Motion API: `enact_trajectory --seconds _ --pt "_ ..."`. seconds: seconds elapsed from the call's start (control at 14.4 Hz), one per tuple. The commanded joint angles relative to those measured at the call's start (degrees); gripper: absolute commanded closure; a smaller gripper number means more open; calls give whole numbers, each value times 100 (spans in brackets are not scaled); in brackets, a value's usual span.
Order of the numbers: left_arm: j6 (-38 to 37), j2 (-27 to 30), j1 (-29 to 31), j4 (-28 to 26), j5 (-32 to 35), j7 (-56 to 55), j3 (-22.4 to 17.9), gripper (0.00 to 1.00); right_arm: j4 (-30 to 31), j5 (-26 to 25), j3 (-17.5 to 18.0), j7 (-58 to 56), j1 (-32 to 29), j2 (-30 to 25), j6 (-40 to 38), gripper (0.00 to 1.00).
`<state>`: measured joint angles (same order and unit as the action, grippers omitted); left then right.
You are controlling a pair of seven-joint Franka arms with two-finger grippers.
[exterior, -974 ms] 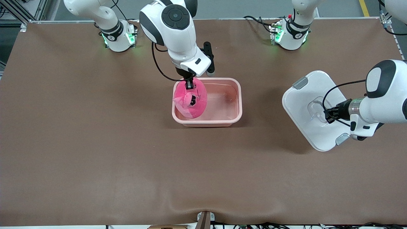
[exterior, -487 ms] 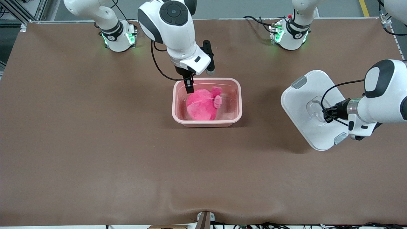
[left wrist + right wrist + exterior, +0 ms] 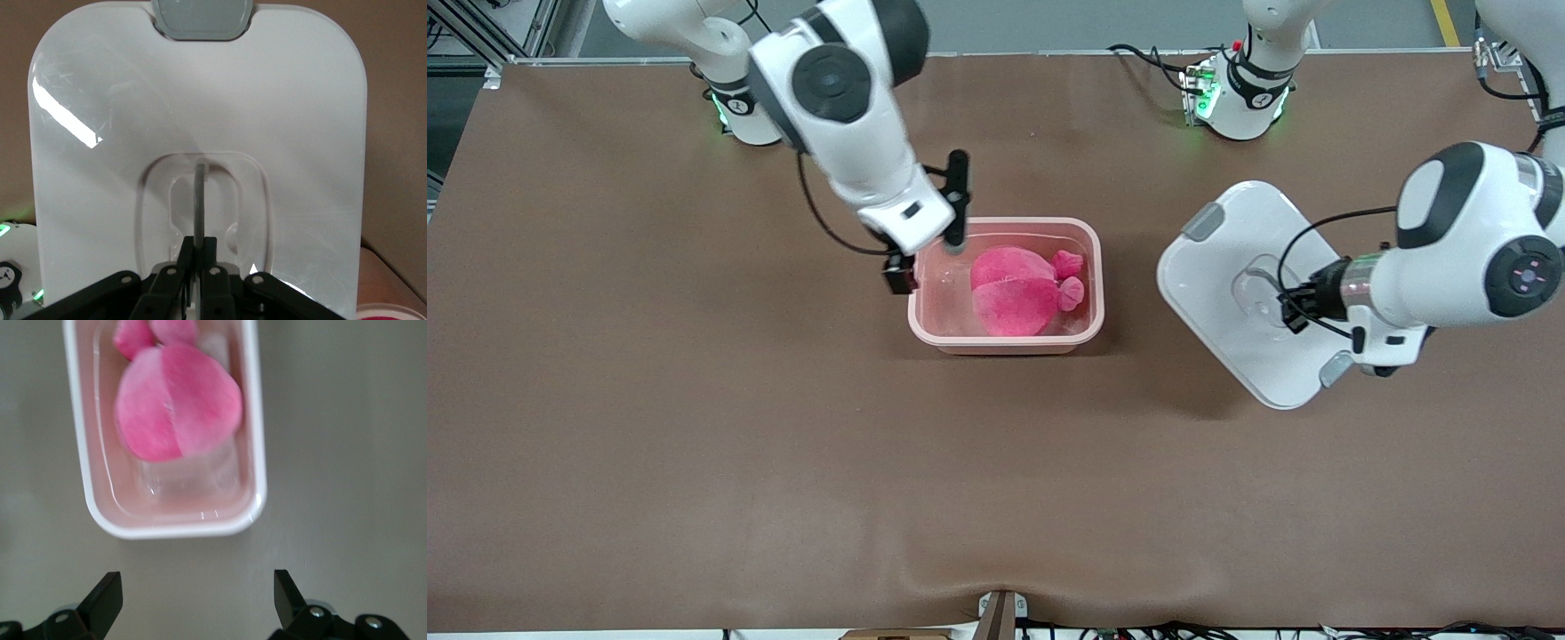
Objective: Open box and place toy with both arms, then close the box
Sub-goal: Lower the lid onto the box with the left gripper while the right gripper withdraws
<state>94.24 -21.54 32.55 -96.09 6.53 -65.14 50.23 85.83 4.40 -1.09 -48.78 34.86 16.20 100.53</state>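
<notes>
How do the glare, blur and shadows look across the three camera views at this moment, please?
Left wrist view: bright glare streaks on the white lid, handle sharp. Right wrist view: soft throughout, the toy and box are blurred, with small highlights on the box floor. Front view: even light, soft shadows on the table under lid and box.

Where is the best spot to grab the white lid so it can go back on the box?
Probably the thin bar in the lid's sunken middle handle, from straight above. The left hand is already shut on that bar, and the lid hangs level from its centre. The edges look too wide to pinch.
</notes>
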Motion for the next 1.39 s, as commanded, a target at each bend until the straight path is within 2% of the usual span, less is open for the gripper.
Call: enact_trajectory --seconds 0.0,0.14,0.28,0.42,0.56,0.7,0.9,1.04,1.32 --pt "-81 141 -230 -15 -99 -795 267 100 57 140 74 508 -610 -397 -524 0" --pt "76 133 -686 2 -99 -1602 286 100 92 62 74 1235 -883 -512 -623 0" --pt "585 124 -1143 2 -38 -2945 286 100 83 -200 65 1914 -1015 -582 -649 0" --pt "858 98 -1670 55 76 -3853 277 100 57 -317 48 1968 -1314 -609 -649 0" --pt "1121 98 -2023 55 112 -4740 268 100 74 -317 -75 2178 -1559 -732 -675 0" --pt "1481 71 -2287 64 199 -5567 268 100 48 -299 -41 2267 -1963 -767 -728 0" --pt "1764 -191 -2831 90 805 -6754 251 100 101 -308 -49 3527 -2403 -1047 -895 0" --pt "1852 -568 -3192 405 1226 -7396 242 100 136 -325 -49 4548 -2711 -1259 -886 0" --pt "1852 -948 -3650 600 1843 -8137 198 100 180 -317 -49 5455 -3020 -1417 -1105 0"
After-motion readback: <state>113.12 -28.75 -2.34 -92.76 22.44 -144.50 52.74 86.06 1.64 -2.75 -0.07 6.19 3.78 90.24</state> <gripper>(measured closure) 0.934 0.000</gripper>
